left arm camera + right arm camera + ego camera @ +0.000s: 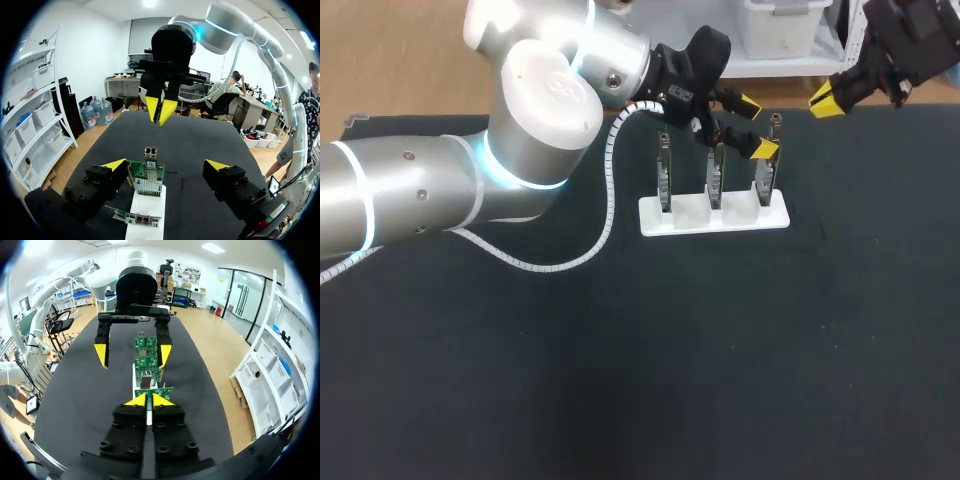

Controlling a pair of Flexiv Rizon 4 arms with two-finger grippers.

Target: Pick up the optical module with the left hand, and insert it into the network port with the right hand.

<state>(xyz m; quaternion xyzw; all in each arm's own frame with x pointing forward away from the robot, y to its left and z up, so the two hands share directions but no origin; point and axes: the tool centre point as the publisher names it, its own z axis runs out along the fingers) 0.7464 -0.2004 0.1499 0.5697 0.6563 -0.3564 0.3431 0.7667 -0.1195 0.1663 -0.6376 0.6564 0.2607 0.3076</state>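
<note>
Silver optical module (151, 152) upright on green board (142, 179), left hand (166, 165) spread, right hand (147, 400) closed.

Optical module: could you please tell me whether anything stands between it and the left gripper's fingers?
Nothing visible does. The optical module stands atop a green board, in line between the left gripper's open fingers, with bare gaps either side.

The left arm (420, 195) comes in from the frame's left edge and ends at the upper middle, where the left gripper (752, 127) has its fingers spread wide. At the upper right, the right gripper (825, 100) hangs with its yellow tips pressed together.
</note>
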